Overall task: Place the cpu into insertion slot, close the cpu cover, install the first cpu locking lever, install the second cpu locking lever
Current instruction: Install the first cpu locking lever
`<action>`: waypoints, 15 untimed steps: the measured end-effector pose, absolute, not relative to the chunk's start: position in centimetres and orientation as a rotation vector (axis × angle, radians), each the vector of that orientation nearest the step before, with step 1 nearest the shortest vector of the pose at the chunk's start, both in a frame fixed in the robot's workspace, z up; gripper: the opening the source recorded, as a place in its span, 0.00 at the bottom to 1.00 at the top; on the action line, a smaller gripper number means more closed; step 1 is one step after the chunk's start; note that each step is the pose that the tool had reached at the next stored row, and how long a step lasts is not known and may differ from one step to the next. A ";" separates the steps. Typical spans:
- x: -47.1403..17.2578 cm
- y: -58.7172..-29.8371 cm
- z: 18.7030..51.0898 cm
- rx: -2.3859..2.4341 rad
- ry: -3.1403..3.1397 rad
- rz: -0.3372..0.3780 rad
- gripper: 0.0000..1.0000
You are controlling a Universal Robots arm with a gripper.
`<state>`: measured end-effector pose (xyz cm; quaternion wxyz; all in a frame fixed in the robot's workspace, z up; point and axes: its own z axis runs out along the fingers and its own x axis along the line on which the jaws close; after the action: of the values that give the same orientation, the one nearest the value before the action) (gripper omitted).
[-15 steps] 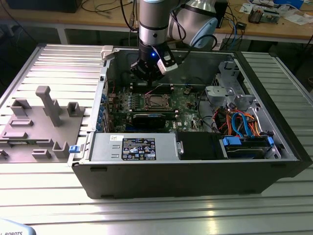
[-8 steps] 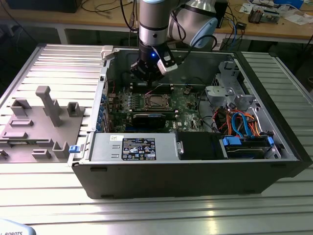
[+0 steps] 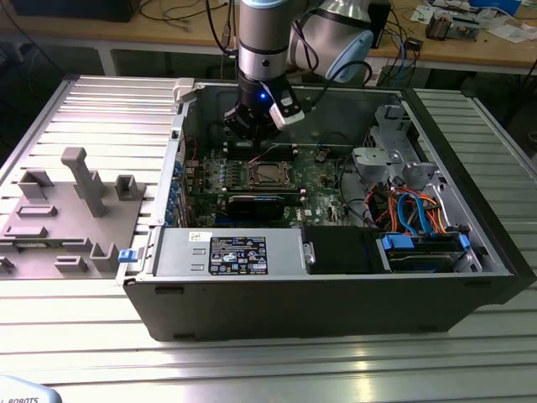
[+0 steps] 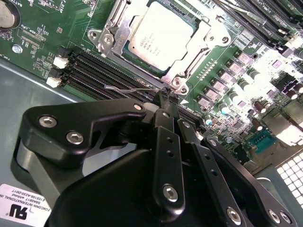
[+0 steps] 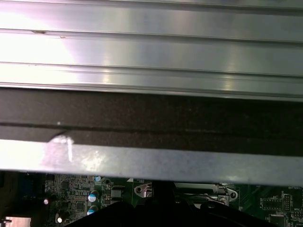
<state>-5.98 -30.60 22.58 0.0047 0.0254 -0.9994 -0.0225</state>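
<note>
Cpu [image 4: 161, 40] seated under closed cpu cover [image 4: 116, 40], just beyond gripper [image 4: 163, 97], jaws seemingly pressed together on thin wire lever [image 4: 128, 88].

Dull silver cpu [image 4: 158, 38] sits framed by a silvery cpu cover [image 4: 111, 38]. Green circuit board [image 4: 52, 33] surrounds; black gripper [image 4: 163, 101].
</note>
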 end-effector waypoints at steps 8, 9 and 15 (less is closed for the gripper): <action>-6.0 -30.6 22.1 0.079 -3.131 -0.070 0.11; -6.0 -30.6 21.9 0.080 -3.130 -0.070 0.11; -5.9 -30.6 21.8 0.080 -3.130 -0.070 0.11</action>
<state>-5.95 -30.60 21.78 0.0047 0.0254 -0.9994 -0.0224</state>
